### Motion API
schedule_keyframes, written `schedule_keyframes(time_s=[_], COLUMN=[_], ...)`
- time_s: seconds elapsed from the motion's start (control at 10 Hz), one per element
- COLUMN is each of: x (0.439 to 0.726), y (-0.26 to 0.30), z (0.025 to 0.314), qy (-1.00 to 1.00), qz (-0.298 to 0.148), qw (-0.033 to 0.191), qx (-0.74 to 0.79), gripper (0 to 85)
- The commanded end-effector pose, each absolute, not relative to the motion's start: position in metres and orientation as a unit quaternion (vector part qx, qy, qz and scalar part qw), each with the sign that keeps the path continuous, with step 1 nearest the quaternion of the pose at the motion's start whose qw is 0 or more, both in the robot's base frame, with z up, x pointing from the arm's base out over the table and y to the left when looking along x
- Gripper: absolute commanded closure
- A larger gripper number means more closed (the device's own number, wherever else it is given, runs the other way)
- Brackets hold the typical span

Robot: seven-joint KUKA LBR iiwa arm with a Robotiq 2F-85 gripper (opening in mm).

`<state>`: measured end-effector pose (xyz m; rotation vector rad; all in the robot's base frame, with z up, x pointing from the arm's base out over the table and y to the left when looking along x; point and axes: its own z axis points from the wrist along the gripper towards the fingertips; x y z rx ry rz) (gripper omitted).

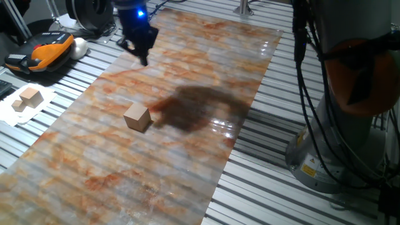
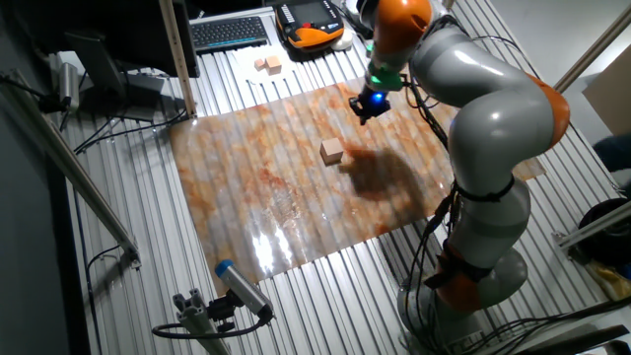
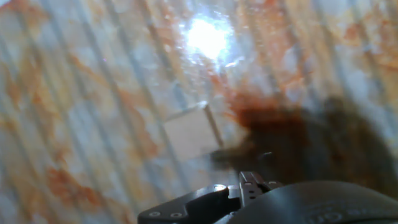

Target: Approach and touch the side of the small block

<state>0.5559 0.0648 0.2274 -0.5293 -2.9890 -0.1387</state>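
Note:
The small block (image 1: 137,117) is a light-tan wooden cube that stands on the marbled orange-grey mat (image 1: 125,175). It also shows in the other fixed view (image 2: 332,151) and, blurred, in the middle of the hand view (image 3: 191,132). My gripper (image 1: 144,59) hangs above the mat at its far end, well behind the block and apart from it. It also shows in the other fixed view (image 2: 364,110). Its fingers look closed together and hold nothing. In the hand view only the gripper's dark body shows at the bottom edge.
A dark shadow (image 1: 194,106) lies on the mat right of the block. A pair of pale wooden blocks on white paper (image 1: 28,99) lies off the mat at the left. An orange-black handset (image 1: 44,50) lies behind them. The robot's base (image 1: 350,144) stands at the right.

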Motion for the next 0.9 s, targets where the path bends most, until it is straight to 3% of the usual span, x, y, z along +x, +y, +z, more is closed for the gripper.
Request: schedule_keyframes(time_s=[0.0,0.6,0.8], x=[0.560,0.570,0.570], y=[0.106,0.169,0.182], z=[0.224,0.198,0.186], qy=[-0.981,-0.972,-0.970], qz=[-0.044,-0.036,-0.025], qw=[0.050,0.033,0.016], qx=[-0.183,-0.231,-0.243], gripper=[85.0,85.0,85.0])
